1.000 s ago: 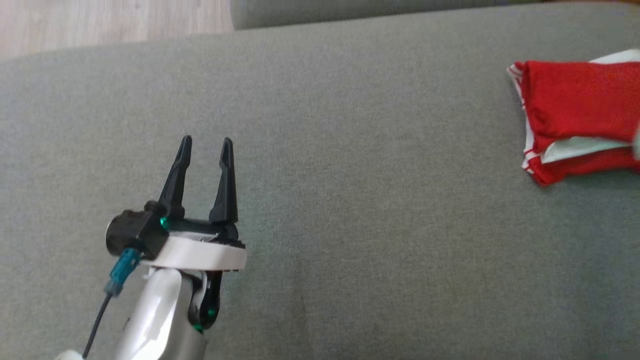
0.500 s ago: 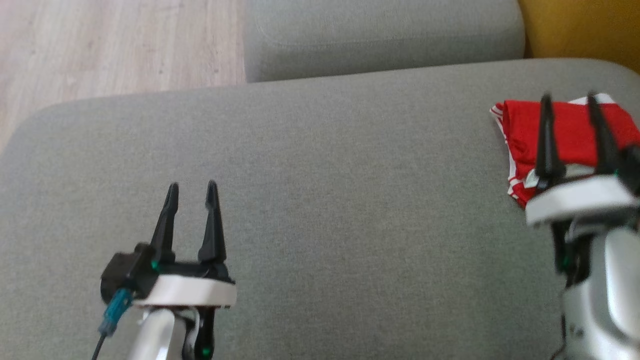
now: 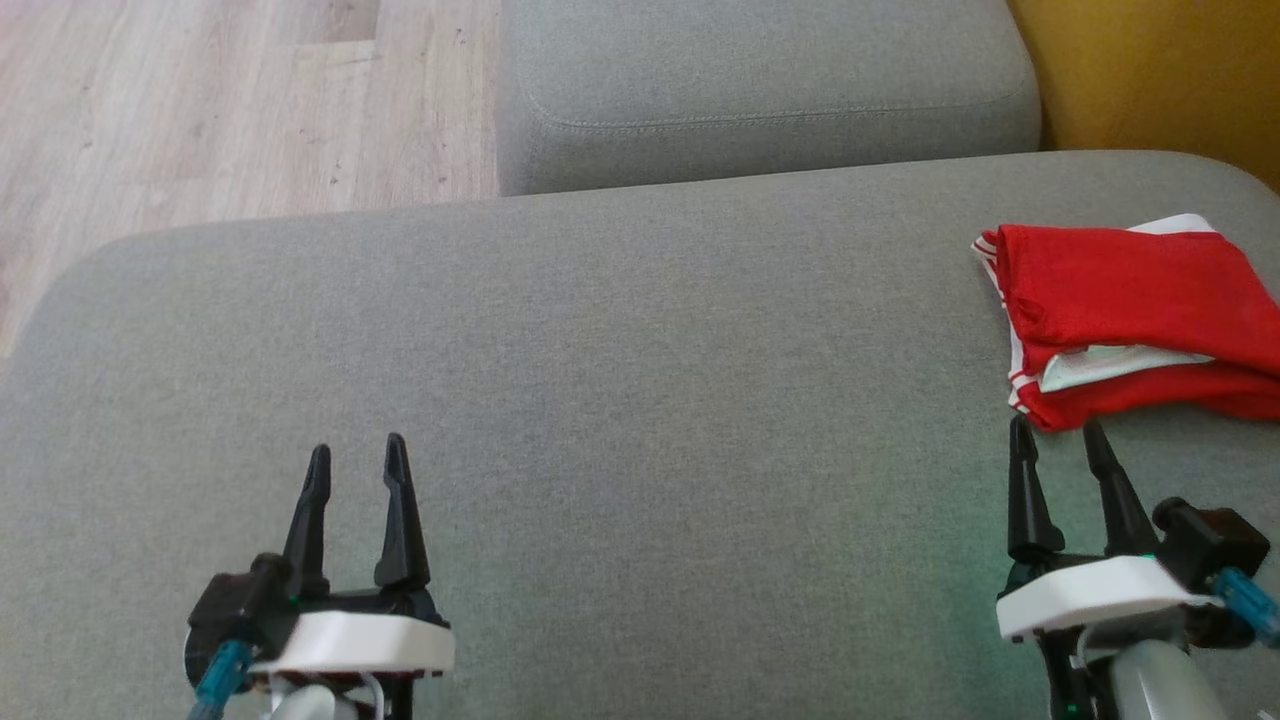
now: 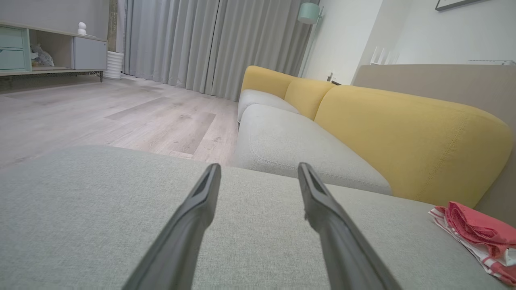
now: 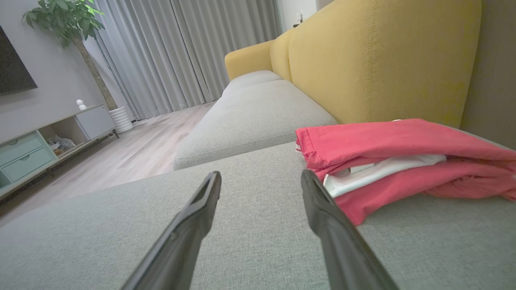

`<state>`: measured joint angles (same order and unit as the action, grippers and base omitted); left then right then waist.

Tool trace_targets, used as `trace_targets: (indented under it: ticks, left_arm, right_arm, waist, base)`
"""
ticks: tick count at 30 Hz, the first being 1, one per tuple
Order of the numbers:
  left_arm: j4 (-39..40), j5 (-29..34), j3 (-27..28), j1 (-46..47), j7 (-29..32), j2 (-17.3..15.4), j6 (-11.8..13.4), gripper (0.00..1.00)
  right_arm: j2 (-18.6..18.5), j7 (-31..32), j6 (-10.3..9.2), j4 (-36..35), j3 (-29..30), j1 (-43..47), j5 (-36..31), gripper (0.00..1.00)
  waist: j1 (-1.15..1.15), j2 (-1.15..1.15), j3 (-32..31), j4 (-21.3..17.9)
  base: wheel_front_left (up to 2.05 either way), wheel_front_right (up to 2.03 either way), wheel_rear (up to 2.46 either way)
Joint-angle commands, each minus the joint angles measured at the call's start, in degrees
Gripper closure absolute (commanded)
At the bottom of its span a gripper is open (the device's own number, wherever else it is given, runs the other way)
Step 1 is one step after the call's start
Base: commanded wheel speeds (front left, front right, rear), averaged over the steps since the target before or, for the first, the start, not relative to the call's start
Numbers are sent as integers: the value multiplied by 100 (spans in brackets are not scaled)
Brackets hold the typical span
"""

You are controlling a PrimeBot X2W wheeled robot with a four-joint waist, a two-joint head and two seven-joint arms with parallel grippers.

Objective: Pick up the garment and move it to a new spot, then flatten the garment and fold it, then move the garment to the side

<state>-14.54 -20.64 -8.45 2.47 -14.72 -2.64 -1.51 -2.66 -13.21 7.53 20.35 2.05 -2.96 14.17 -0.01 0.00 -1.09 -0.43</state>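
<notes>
A folded red garment (image 3: 1130, 300) with white trim lies on the grey sofa seat (image 3: 640, 380) at the far right. The same garment (image 5: 403, 161) sits just right of my right fingers in the right wrist view, and at the right edge as a red bundle (image 4: 479, 233) in the left wrist view. My right gripper (image 3: 1058, 435) stands open just short of the garment's near edge, holding nothing. At the lower left my left gripper (image 3: 356, 453) is open and empty over bare cushion.
A second grey seat cushion (image 3: 760, 90) lies beyond, with the yellow backrest (image 3: 1150, 80) at the upper right. Wooden floor (image 3: 230, 110) runs past the sofa's left edge. A TV cabinet (image 5: 44, 145) and curtains (image 5: 181, 52) stand far off.
The head camera has tilted up and back, showing more sofa and floor. My right gripper came into view over the garment, then drew back to its near edge. The left gripper sits lower in the head view only, not in height.
</notes>
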Motion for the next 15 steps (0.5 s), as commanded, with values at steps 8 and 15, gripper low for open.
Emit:
trace_targets:
  ticks: [8, 15]
  left_arm:
    - [287, -50, 244, 129, -28, -24, 32, 0]
    - [345, -67, 211, 127, -28, -24, -64, 0]
  right_arm:
    - [-22, -165, -4, -201, -154, -333, -172, 0]
    - [-22, -173, -4, -228, -177, -324, -234, 0]
  waist:
    - [1, 0, -2, -12]
    - [1, 0, -12, -5]
  base:
    - [0, 0, 0]
    - [0, 0, 0]
